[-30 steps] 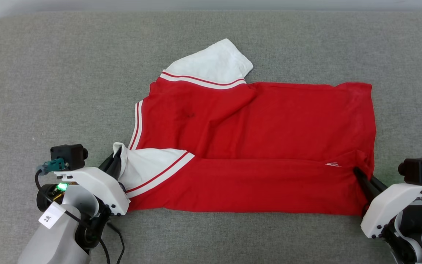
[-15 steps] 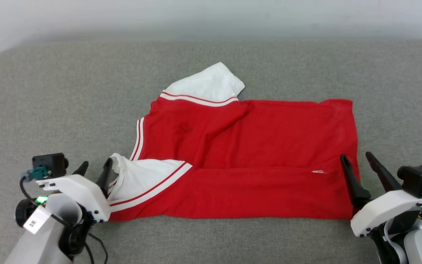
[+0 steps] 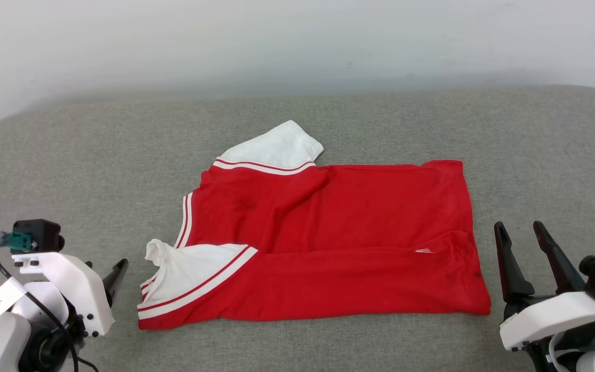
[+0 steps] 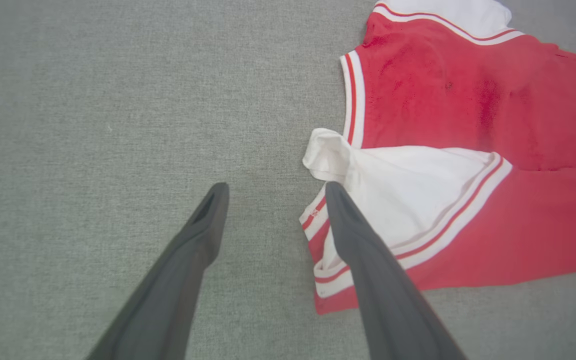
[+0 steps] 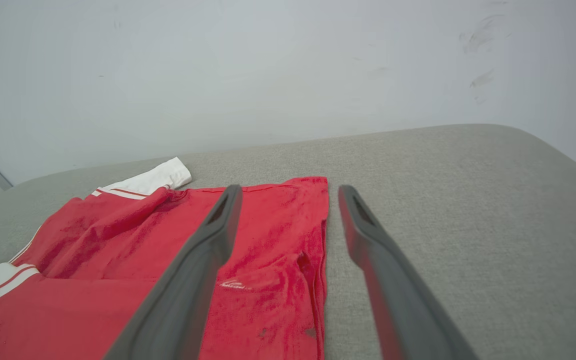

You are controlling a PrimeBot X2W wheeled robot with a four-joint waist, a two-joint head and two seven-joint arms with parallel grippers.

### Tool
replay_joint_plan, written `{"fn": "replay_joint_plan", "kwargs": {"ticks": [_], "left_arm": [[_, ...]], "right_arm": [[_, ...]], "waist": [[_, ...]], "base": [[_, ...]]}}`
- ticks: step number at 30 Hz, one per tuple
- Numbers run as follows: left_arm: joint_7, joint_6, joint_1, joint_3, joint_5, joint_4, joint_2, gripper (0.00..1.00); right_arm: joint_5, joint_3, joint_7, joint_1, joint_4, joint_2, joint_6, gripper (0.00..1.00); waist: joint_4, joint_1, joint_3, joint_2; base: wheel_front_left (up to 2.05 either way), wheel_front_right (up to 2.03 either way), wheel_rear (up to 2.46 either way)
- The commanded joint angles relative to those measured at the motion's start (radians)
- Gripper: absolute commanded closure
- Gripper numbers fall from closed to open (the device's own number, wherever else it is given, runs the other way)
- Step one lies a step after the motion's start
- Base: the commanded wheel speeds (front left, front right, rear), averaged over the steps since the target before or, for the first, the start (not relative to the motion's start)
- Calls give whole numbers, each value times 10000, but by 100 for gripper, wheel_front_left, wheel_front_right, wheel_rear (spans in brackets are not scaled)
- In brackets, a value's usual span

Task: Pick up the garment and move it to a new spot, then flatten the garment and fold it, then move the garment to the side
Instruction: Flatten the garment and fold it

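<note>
Garment looks light, limp, likely to sag; pinch near-edge corners; left pincer and right pincer spread, empty.

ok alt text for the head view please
A red soft-fabric jersey shirt with white short sleeves lies part-folded on a grey fabric surface, its near long edge turned over. The left tool and right tool sit open either side, apart from it.

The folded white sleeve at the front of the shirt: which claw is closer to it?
Left. The left gripper sits open just beside the sleeve, off its outer edge; the right gripper is open beyond the opposite, hem end of the shirt.
</note>
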Motion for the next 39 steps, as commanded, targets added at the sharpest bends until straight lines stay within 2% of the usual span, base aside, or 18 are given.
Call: {"fn": "replay_joint_plan", "kwargs": {"ticks": [1,6,12,16,20,21,22,23,24,29,32,35,39], "left_arm": [[501,141,201,26,-172,-539,186,0],[1677,450,617,-78,-597,-1495,490,0],[2250,727,920,-247,-801,-1434,449,0],[2305,657,884,-299,-1006,-1119,225,0],[2249,390,764,-614,-942,-632,-28,0],[2289,306,731,-681,-1004,-494,-129,7],[2343,239,703,-774,-1038,-364,-237,47],[2361,132,678,-863,-1049,-248,-325,63],[2312,22,658,-900,-1126,-155,-459,100],[1890,-233,517,-939,-954,-118,-494,100],[1500,-153,510,-834,-724,-468,-401,100],[1207,-28,590,-719,-518,-978,-222,100],[1050,227,710,-644,-271,-1795,-65,100]], "right_arm": [[-79,-56,62,188,-219,107,-8,0],[-89,-47,102,275,-484,238,-8,0],[-38,36,10,97,-491,317,-8,0],[9,21,-33,10,-400,350,-8,0],[78,-74,-12,-70,-294,364,-8,0],[102,-84,7,-85,-269,369,-8,0],[136,-103,23,-104,-236,372,-8,0],[154,-119,31,-122,-218,372,-8,0],[181,-164,39,-133,-195,369,-8,0],[367,-439,284,-152,-169,247,-8,0],[498,-474,855,-73,-108,-142,-8,0],[816,-442,1952,13,25,-606,-8,0],[1396,-221,3927,28,67,-1086,-8,0]], "waist": [[-86,2,0,-1],[-270,2,228,-1],[-478,2,487,-1],[-565,2,663,-1],[-605,2,797,-1],[-609,2,824,-1],[-615,2,845,-1],[-622,2,861,-1],[-626,2,867,-1],[-600,2,791,-1],[-549,2,712,-1],[-482,2,694,-1],[-380,2,809,-1]], "base": [[0,0,0],[0,0,0],[0,0,0],[0,0,0],[0,0,0],[0,0,0],[0,0,0],[0,0,0],[0,0,0],[0,0,0],[0,0,0],[0,0,0],[0,0,0]]}}
